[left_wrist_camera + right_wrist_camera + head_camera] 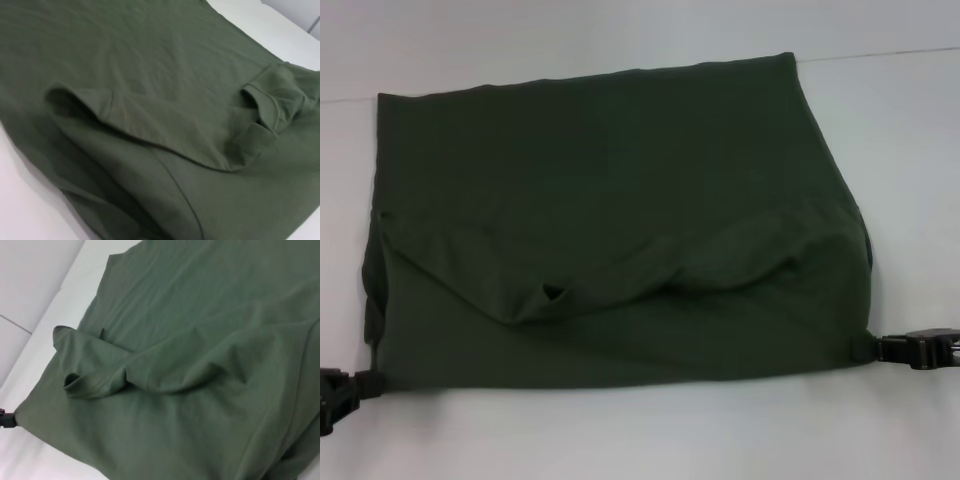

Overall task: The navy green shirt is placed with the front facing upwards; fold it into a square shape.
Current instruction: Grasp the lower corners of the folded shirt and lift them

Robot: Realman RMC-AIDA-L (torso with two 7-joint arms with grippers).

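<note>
Between my two grippers: the large dark olive-green cotton shirt point(610, 230) is lying spread on the white table point(910, 160), plain side up, with no lettering showing to me.
Shirt shape: I am seeing a rough rectangle, the far edge running straight and the near edge stretching from one gripper to the other.
Folded layer: a flap of the same fabric is lying doubled over the middle, its curved hem sagging toward the near edge, with a small puckered opening point(552, 292) closer to my left gripper than to the right.
Left gripper point(358, 385): it is sitting at the near corner of the shirt on my left side, its black fingers pinching together on the corner of the cloth.
Right gripper point(872, 348): it is sitting at the opposite near corner, fingers closing on the shirt's edge there; the fabric just beyond it is bulging up into a soft ridge.
Left wrist view: I am looking across the green cloth point(150, 75); a sleeve hem point(267, 107) is lying bunched well away from that hand, and no fingers are showing.
Right wrist view: I am seeing the shirt point(210, 340) filling the picture, and the far corner tapering into a dark gripper tip point(7, 418), which is the left one.
</note>
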